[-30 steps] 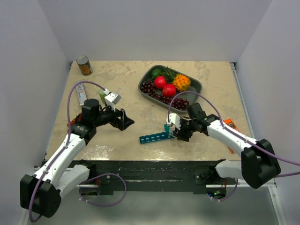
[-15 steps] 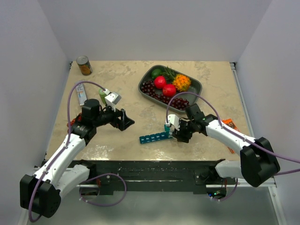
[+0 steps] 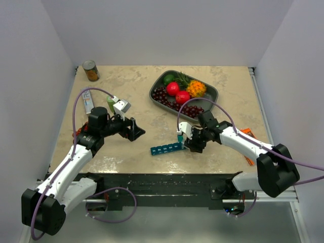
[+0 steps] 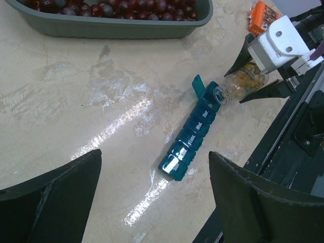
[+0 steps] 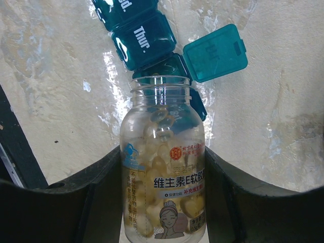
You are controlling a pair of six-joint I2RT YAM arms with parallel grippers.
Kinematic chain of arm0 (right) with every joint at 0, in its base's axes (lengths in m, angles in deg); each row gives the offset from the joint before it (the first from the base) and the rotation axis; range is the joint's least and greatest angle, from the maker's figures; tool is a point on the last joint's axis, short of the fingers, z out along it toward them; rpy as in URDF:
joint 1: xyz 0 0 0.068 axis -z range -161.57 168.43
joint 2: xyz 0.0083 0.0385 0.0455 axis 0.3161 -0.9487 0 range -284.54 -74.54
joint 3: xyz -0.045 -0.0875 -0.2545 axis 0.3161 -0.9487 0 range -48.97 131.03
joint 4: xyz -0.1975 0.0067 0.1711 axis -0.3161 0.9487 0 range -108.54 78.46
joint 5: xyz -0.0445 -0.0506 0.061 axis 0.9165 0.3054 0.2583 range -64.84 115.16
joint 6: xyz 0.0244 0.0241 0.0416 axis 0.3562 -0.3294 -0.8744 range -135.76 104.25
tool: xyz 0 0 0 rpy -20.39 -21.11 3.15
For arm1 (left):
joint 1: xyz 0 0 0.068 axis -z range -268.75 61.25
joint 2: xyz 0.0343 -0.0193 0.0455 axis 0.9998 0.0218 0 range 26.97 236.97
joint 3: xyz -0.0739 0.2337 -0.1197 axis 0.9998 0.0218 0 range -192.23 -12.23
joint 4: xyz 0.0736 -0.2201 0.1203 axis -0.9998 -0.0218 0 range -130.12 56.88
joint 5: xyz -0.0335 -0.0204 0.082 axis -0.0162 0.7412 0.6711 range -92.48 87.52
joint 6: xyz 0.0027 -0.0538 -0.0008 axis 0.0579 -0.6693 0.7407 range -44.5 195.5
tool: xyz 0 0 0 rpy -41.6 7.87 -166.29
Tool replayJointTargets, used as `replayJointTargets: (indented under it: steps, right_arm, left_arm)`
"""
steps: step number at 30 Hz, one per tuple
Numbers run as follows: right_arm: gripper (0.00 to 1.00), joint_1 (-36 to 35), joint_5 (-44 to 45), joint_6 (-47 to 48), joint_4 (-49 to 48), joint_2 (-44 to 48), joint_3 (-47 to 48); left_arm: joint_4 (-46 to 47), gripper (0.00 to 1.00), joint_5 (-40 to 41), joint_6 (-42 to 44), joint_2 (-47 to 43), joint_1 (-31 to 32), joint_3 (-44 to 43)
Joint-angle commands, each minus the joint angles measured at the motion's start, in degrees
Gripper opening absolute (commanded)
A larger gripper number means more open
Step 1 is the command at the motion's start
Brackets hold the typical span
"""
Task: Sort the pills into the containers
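My right gripper (image 5: 163, 202) is shut on a small clear pill bottle (image 5: 163, 172) with no cap, tan-yellow pills (image 5: 162, 152) showing inside. The bottle is tipped with its mouth over the open next-to-last compartment of the teal pill organiser (image 5: 136, 30), whose lid (image 5: 215, 53) stands flipped up. In the top view the organiser (image 3: 167, 148) lies near the front edge, and my right gripper (image 3: 188, 139) is at its right end. In the left wrist view the organiser (image 4: 190, 144) and the bottle (image 4: 240, 83) show too. My left gripper (image 3: 135, 130) is open and empty, left of the organiser.
A grey fruit tray (image 3: 210, 93) with cherries and fruit stands at the back. A can (image 3: 91, 71) is at the back left corner. A small green bottle (image 3: 111, 103) and a tube (image 3: 88, 101) lie at the left. An orange box (image 3: 248, 135) lies at the right.
My right gripper with the bottle has hardly moved. The left arm has not moved.
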Motion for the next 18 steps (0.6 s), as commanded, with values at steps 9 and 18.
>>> replayJointTargets:
  steps: [9,18]
  right_arm:
    - [0.0,-1.2,1.2,-0.5,1.1,-1.2,2.8]
    - [0.0,-1.2,0.0,-2.7,-0.5,-0.7,2.4]
  left_arm:
    - [2.8,0.9,-0.7,1.6,-1.0,0.2,0.1]
    - [2.7,0.9,-0.7,1.6,-0.9,0.2,0.1]
